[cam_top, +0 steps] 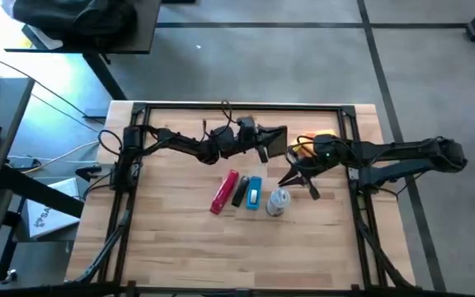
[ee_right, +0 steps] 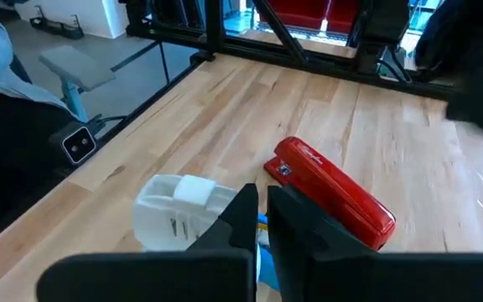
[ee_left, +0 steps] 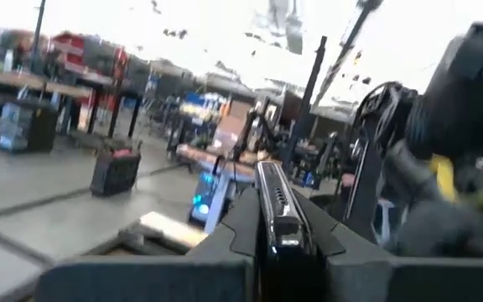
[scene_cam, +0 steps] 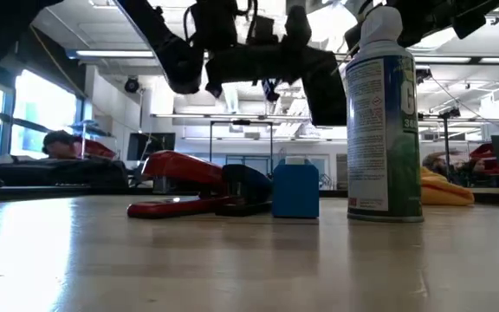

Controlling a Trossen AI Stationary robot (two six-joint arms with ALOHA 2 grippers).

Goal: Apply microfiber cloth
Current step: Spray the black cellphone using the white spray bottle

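No legible text: only blurred print on the spray can (scene_cam: 383, 121) label, unreadable

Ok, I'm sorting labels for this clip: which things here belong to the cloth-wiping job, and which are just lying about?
For the job: microfiber cloth, under the right arm; right gripper, shut and empty; left gripper, holding a dark flat panel.
Lying about: red stapler, blue box, spray can.
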